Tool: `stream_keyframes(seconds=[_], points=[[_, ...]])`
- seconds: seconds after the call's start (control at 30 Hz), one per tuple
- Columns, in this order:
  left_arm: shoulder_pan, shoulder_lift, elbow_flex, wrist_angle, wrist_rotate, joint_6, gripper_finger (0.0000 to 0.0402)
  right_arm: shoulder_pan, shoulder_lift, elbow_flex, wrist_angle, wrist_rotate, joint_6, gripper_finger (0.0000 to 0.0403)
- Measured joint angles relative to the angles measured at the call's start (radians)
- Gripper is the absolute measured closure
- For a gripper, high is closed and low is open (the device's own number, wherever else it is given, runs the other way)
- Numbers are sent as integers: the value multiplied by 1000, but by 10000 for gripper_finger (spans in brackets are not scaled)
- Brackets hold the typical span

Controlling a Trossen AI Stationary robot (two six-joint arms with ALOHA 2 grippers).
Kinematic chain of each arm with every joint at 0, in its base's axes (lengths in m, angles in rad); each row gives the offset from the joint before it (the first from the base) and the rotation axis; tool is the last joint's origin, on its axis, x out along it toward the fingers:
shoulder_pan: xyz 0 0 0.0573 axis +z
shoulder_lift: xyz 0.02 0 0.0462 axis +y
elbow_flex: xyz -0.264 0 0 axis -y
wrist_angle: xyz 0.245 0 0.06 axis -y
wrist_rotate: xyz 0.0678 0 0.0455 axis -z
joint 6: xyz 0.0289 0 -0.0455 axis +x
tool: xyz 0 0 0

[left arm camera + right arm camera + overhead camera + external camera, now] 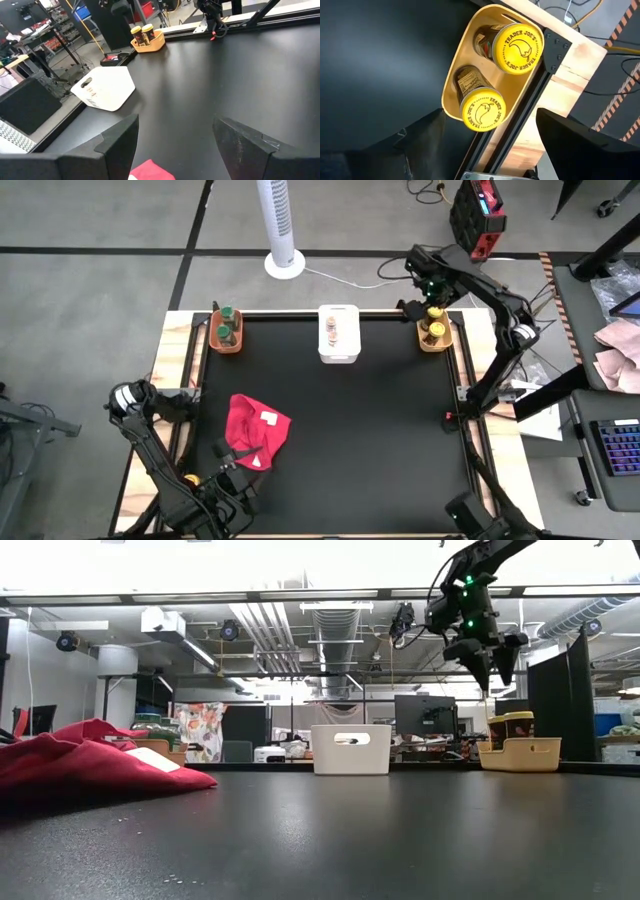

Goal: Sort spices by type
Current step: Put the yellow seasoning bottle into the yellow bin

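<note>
Two yellow-lidded spice jars (516, 47) (482, 110) stand upright in the yellow bin (434, 332) at the far right. My right gripper (490, 120) hangs open above that bin, pointing down, clear of the jars; the low view shows it (490, 665) well above the bin (520, 752). Green-lidded jars (226, 330) stand in the orange bin (213, 338) at the far left, and pale-lidded jars (332, 330) in the white bin (338, 357) at the far middle. My left gripper (175, 135) waits open at the near left, beside the red cloth (255, 430).
The red cloth lies crumpled on the black mat's near left with a white tag (268, 418) on it. The mat's middle and right (380, 440) are bare. A wooden frame with a metal rail (520, 125) runs just beyond the yellow bin.
</note>
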Motion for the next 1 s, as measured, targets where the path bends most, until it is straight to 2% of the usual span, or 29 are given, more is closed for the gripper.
stream_keyframes(seconds=[0.27, 0.4, 0.67, 0.83, 0.9, 1.0], points=[[0, 0, 0, 3, 0, 0, 164, 74, -87, 15, -1, 0, 32, 118], [0, 0, 0, 11, -1, 0, 164, 174, -138, 7, 36, 1, 75, 131], [0, 0, 0, 64, -5, 0, 164, 537, -208, -33, 248, 1, 79, 163], [0, 0, -2, 130, 4, 11, 164, 785, -246, -132, 506, 2, 68, 184], [0, 0, -13, 187, -3, 62, 164, 874, -259, -196, 646, 4, 57, 192], [3, 0, -44, 361, -38, 233, 164, 992, -265, -298, 846, 18, 57, 204]])
